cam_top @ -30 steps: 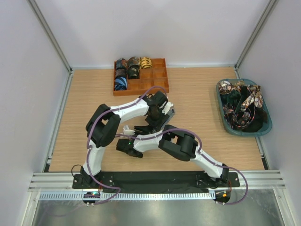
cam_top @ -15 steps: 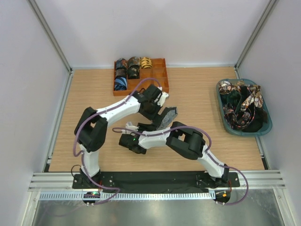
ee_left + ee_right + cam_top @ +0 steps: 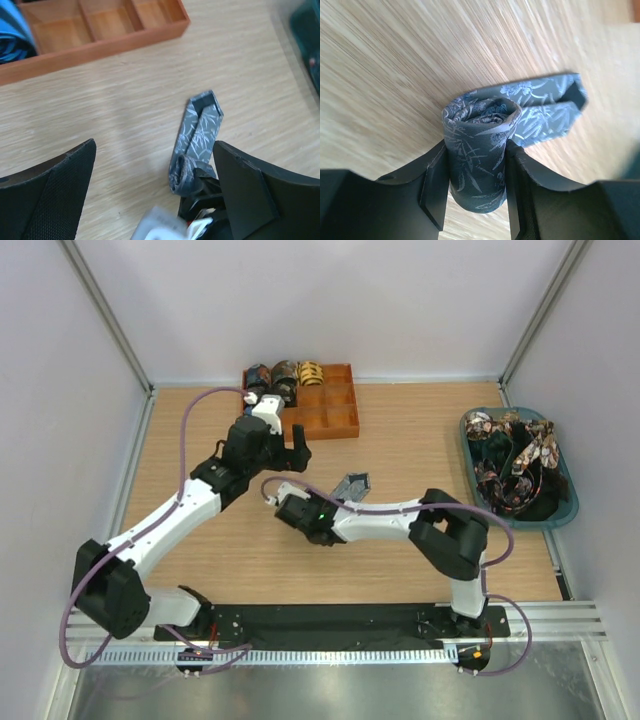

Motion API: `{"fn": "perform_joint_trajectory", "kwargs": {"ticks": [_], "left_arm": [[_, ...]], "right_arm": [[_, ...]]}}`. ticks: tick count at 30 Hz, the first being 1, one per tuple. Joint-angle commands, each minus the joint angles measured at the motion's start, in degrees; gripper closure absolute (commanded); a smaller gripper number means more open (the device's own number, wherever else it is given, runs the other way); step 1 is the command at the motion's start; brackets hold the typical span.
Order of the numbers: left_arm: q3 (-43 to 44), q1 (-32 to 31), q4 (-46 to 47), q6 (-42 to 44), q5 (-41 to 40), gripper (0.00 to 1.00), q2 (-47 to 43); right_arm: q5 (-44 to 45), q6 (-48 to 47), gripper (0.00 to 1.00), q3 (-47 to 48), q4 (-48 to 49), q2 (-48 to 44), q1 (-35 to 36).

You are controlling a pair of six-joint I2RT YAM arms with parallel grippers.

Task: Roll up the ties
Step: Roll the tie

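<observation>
A grey-blue leaf-print tie (image 3: pixel 477 165) is partly rolled into a small cylinder, and my right gripper (image 3: pixel 476 150) is shut on that roll. Its folded loose tail (image 3: pixel 547 107) lies flat on the wooden table beyond the roll. In the top view the tie (image 3: pixel 353 484) lies mid-table at the tip of the right gripper (image 3: pixel 335 498). My left gripper (image 3: pixel 288 452) hovers up and to the left of it, near the tray. It stands wide open (image 3: pixel 154 150) with nothing between its fingers, and the tie (image 3: pixel 197 130) shows just inside its right finger (image 3: pixel 240 185).
An orange divided tray (image 3: pixel 340 427) at the back holds several rolled ties (image 3: pixel 285 375); a blue one (image 3: pixel 15 30) shows in the left wrist view. A teal bin (image 3: pixel 560 512) at the right holds a heap of loose ties (image 3: pixel 515 455).
The left gripper has opened, let go of the tie and drawn back up and left toward the tray. The right gripper keeps hold of the roll and has barely moved.
</observation>
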Motion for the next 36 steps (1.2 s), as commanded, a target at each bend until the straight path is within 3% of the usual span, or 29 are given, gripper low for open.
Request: {"fn": "perform_joint_trajectory", "kwargs": {"ticks": [1, 6, 10, 15, 26, 32, 36], "left_arm": [[-3.41, 0.08, 6.80, -4.61, -12.54, 0.00, -5.15], [-11.14, 0.79, 9.43, -14.36, -26.19, 0.00, -12.87], [-18.43, 1.75, 13.92, -16.57, -27.34, 0.00, -16.66], [-21.35, 1.93, 14.98, -15.70, -28.05, 0.00, -16.41], [-26.88, 1.84, 23.32, -8.59, -9.34, 0.00, -12.37], [-32.42, -2.28, 33.16, -2.53, -6.34, 0.00, -9.91], [-33.04, -7.11, 34.49, 9.22, -3.45, 0.00, -7.62]], "right_arm": [[-28.45, 2.89, 0.66, -4.31, 7.48, -2.68, -2.87], [-38.94, 3.51, 0.66, -7.65, 10.73, -6.03, -8.31], [-49.66, 5.87, 0.66, -8.97, 12.49, -6.38, -12.97], [-60.91, 7.99, 0.67, -6.78, 9.77, -3.31, -18.08], [-82.27, 15.27, 0.67, -4.58, 10.21, 5.56, -28.79], [-84.74, 17.83, 0.71, -2.38, 9.16, 11.10, -30.82], [-83.78, 18.89, 0.73, -1.15, 7.84, 13.48, -31.26]]}}
